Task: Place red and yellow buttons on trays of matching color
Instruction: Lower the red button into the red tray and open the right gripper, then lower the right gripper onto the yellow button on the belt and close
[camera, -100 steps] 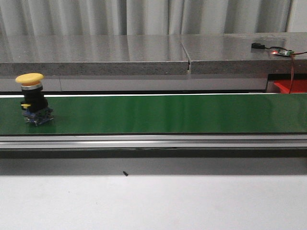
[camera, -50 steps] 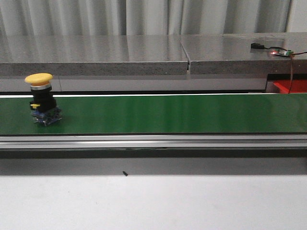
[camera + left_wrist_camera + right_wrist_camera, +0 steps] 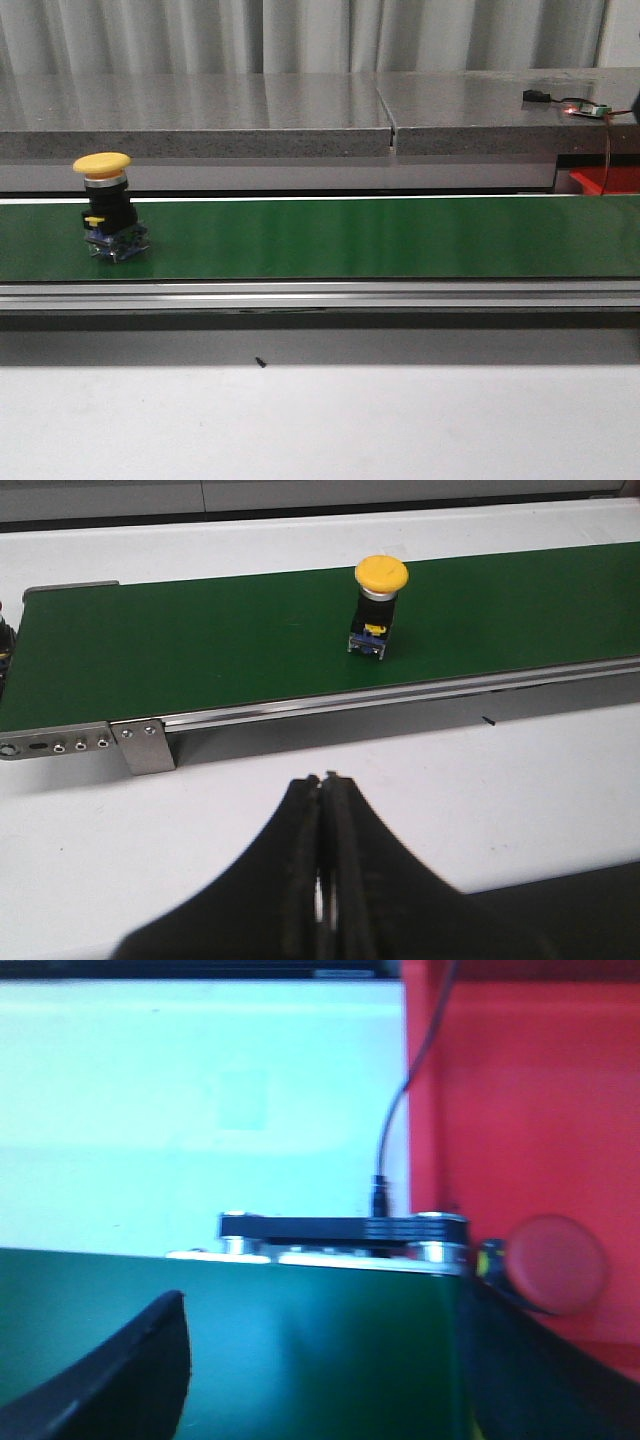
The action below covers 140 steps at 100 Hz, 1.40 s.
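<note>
A yellow button (image 3: 105, 205) with a black body stands upright on the green belt (image 3: 350, 238) near its left end. In the left wrist view the same yellow button (image 3: 378, 605) is on the belt (image 3: 200, 640), well beyond my left gripper (image 3: 322, 780), which is shut and empty above the white table. My right gripper (image 3: 325, 1360) is open over the belt's end, nothing between its fingers. Beside it is the red tray (image 3: 520, 1110), with a red button (image 3: 555, 1265) lying in it. A corner of the red tray (image 3: 608, 180) shows in the front view. The yellow tray is out of view.
A grey stone ledge (image 3: 300, 115) runs behind the belt, with a small circuit board and wire (image 3: 585, 108) on its right end. The belt's metal frame and bracket (image 3: 140, 742) edge the white table (image 3: 320, 420). A black cable (image 3: 392, 1130) hangs by the tray wall.
The yellow button has travelled to the right along the belt. Part of my right arm has come into the front view at the right edge.
</note>
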### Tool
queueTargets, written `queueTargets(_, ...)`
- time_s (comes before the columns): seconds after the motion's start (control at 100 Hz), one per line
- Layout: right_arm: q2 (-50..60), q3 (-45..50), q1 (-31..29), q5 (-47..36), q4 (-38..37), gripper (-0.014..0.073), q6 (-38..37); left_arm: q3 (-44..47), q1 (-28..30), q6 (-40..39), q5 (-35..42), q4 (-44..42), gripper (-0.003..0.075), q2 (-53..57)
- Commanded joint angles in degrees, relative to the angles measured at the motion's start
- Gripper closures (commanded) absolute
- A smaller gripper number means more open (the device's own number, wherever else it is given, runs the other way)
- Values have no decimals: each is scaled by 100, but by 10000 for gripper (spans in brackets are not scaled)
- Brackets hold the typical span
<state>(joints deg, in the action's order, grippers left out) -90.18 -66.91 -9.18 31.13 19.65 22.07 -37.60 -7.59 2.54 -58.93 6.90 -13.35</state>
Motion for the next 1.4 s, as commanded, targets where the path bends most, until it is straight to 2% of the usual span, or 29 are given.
queueTargets(0.0, 340, -126, 387, -74, 115, 45, 125, -131, -40, -26, 361, 73, 739, -63)
queueTargets(0.46, 344, -126, 2630, -49, 87, 45, 137, -131, -40, -26, 361, 73, 739, -63)
queueTargets(0.76, -215, -152, 3756, -191, 106, 45, 534, -131, -40, -26, 361, 73, 739, -63)
queueTargets(0.95, -536, -177, 4427, -649, 117, 45, 572, -131, -40, -26, 361, 73, 739, -63)
queueTargets(1.16, -986, -791, 4837, -824, 123, 45, 631, -131, -40, -26, 361, 73, 739, -63)
queueTargets(1.39, -1623, -1821, 4904, -546, 553, 45, 631, -131, -40, -26, 361, 73, 739, -63)
